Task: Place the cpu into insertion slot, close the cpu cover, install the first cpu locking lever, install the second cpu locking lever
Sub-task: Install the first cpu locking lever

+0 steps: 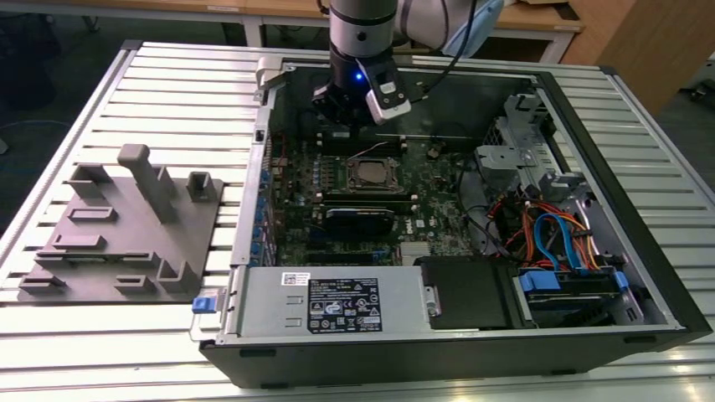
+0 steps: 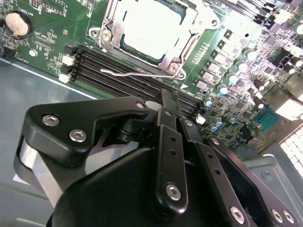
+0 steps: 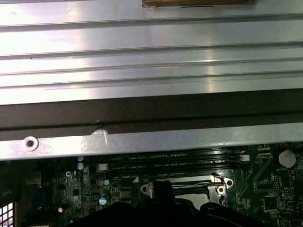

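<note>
The cpu, a pale silvery square, lies in the insertion slot of the green motherboard. The cpu cover, a thin metal frame, is folded down around it. A thin wire locking lever stands raised from the socket's corner, slanting out over the black memory slots; it is not yet hooked. My gripper hovers shut and empty over those slots, a short way off the lever. In the exterior view the gripper hangs just behind the cpu. The first wrist view catches the cover beyond the case wall.
Black memory slots lie between gripper and socket. A coin battery sits on the board. The case's metal wall rises close behind the arm. A grey fixture plate rests on the exterior view's left, the power supply in front, cables on the right.
</note>
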Robot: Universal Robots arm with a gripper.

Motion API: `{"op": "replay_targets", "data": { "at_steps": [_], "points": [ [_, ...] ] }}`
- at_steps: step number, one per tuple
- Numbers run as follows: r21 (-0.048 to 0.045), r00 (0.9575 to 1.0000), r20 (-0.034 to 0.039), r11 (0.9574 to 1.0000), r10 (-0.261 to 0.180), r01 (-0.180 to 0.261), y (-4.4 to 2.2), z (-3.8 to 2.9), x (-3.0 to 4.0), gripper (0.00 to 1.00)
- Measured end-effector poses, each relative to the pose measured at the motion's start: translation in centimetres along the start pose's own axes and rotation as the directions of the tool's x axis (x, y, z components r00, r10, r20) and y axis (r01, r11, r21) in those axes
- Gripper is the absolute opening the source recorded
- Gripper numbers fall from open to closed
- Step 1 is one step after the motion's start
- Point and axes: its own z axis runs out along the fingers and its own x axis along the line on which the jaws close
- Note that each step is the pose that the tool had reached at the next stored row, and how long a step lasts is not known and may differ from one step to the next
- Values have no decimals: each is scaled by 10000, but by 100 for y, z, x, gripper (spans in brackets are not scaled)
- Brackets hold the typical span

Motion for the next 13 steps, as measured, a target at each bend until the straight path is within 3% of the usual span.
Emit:
{"op": "replay_targets", "data": {
  "at_steps": [13],
  "points": [
    [-1, 10000, 0, 10000, 0, 0, 1, 2, -5, 10]
  ]
}}
